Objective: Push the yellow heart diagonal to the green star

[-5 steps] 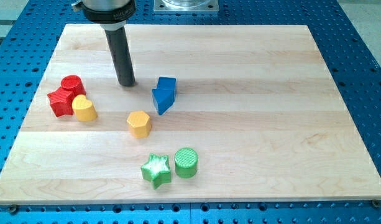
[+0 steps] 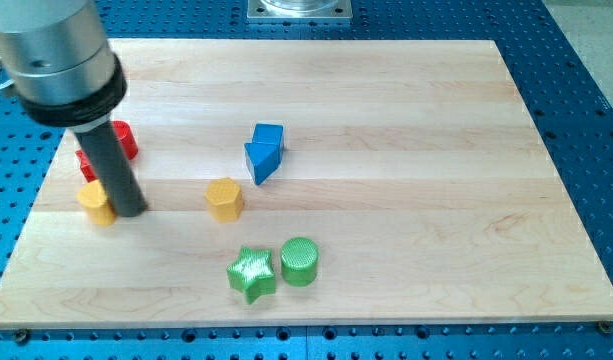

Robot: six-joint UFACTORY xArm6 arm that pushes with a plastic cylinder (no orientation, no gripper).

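The yellow heart (image 2: 94, 202) lies at the view's left, partly hidden behind my rod. My tip (image 2: 128, 211) rests on the board right against the heart's right side. The green star (image 2: 252, 274) lies at the view's lower middle, well to the right of and below the heart. A green cylinder (image 2: 300, 261) touches the star's right side.
A red cylinder (image 2: 122, 139) and another red block (image 2: 86, 163) sit just above the heart, partly hidden by the rod. A yellow hexagon (image 2: 224, 198) lies mid-board. A blue block (image 2: 264, 151) lies above and right of it. The board's left edge (image 2: 31, 215) is close to the heart.
My rod has swept from the view's upper middle down and left to the heart's right side. The heart has shifted left and down, away from the red blocks.
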